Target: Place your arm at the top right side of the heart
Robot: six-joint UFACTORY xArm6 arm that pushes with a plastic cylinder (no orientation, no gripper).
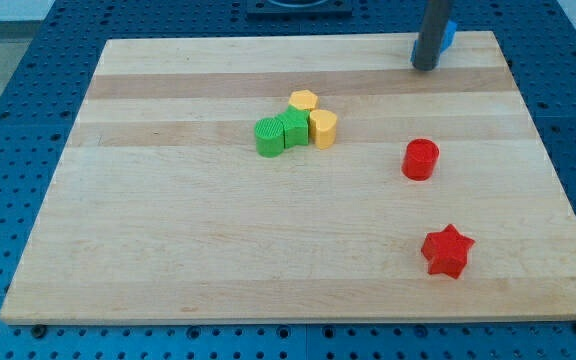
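Observation:
A yellow heart-shaped block (323, 128) lies near the board's middle, at the right end of a tight cluster. My tip (425, 67) rests on the board near the view's top right corner, well up and to the right of the heart, touching no block in the cluster. A blue block (449, 36) shows partly behind the rod, close to my tip; its shape is hidden.
A yellow hexagon (304, 100), a green star (293, 128) and a green round block (269, 137) crowd the heart's left and top. A red cylinder (420, 159) and a red star (447, 250) lie at the right. The wooden board (168, 250) sits on blue pegboard.

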